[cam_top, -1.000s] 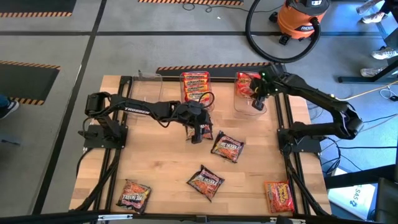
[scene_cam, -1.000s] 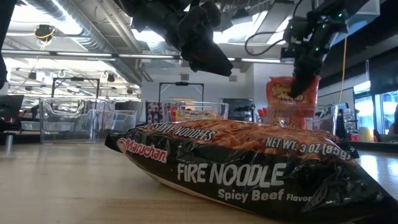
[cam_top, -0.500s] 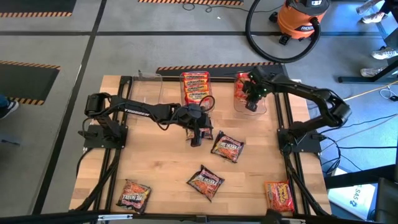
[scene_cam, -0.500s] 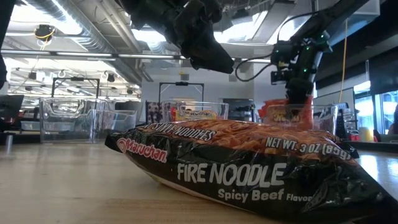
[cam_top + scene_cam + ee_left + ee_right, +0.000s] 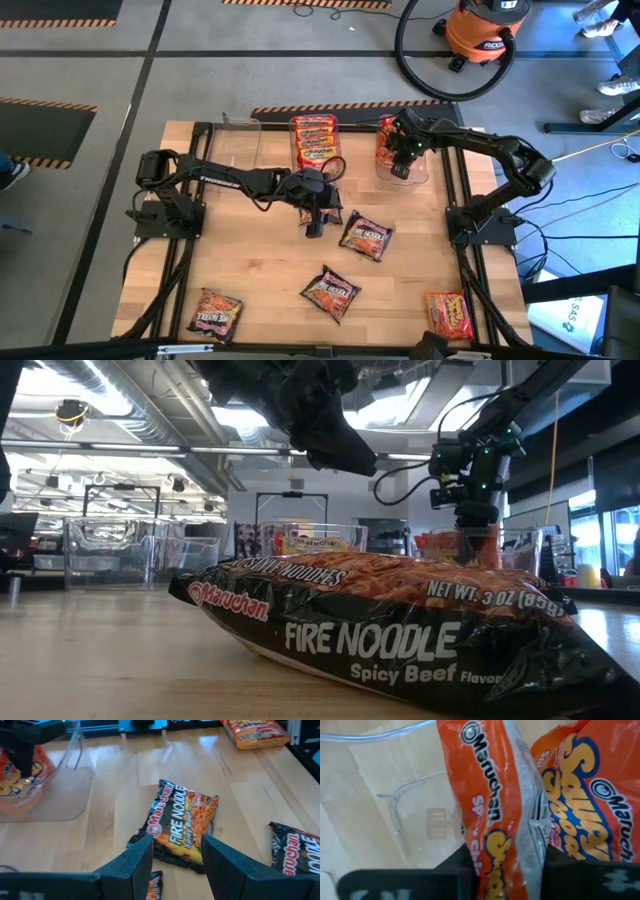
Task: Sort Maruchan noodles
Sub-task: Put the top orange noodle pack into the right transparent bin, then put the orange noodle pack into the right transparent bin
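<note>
My right gripper (image 5: 400,165) is down inside the clear right-hand tub (image 5: 418,176), shut on an orange Maruchan packet (image 5: 495,805). A second orange packet (image 5: 580,795) stands in the tub beside it. My left gripper (image 5: 175,860) is open and hovers above the table's middle (image 5: 318,215), touching nothing. A dark Fire Noodle packet (image 5: 182,825) lies flat just ahead of it, and a corner of another packet (image 5: 155,887) shows under it. More dark packets (image 5: 331,293) (image 5: 215,313) and an orange-red one (image 5: 449,314) lie flat on the table. My right gripper pinches the orange packet between its two fingers at the packet's upper end (image 5: 507,847). The fingers come from above, pointing down. The packet hangs upright below them inside the tub, next to the other orange packet; whether its lower end rests on the tub floor is hidden.
A middle tub (image 5: 314,140) at the far edge holds red packets; a clear tub (image 5: 238,135) stands to its left. The nearest dark packet (image 5: 400,630) fills the low view. An orange shop vacuum (image 5: 485,30) stands on the floor beyond the table.
My right gripper has moved down and a little toward the table's left, lowering the orange packet from above the right tub's rim into the tub. My left gripper has barely shifted.
</note>
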Robot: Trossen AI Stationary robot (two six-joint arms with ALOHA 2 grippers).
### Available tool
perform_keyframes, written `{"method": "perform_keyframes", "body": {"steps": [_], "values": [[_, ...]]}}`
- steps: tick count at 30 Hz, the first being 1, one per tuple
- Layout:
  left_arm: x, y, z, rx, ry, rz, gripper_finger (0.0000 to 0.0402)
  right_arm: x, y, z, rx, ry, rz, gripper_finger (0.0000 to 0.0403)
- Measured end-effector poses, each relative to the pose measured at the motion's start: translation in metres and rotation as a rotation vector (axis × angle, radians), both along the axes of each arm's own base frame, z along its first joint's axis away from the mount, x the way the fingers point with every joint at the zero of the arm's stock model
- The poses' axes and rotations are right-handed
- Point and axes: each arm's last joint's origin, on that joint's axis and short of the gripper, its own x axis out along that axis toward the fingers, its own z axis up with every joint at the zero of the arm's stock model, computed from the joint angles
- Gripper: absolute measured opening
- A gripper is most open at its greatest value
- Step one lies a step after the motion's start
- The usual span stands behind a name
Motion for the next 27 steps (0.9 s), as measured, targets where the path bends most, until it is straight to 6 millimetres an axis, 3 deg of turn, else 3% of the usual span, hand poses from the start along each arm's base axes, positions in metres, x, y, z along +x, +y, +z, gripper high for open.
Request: {"method": "perform_keyframes", "body": {"steps": [6, 12, 20, 27], "values": [[0.000, -0.002, 0.000, -0.023, -0.001, -0.044, 0.0158, 0.000, 0.000, 0.002, 0.006, 0.010, -0.001, 0.0148], [0.000, -0.003, 0.000, -0.026, -0.005, -0.086, 0.0158, 0.003, -0.005, 0.021, -0.023, 0.046, -0.016, 0.0204], [0.000, -0.002, 0.000, -0.026, -0.005, -0.086, 0.0158, 0.000, -0.010, 0.028, -0.160, 0.167, -0.078, 0.0218], [0.000, -0.002, 0.000, -0.025, -0.005, -0.087, 0.0158, 0.000, -0.011, 0.028, -0.179, 0.181, -0.085, 0.0218]]}}
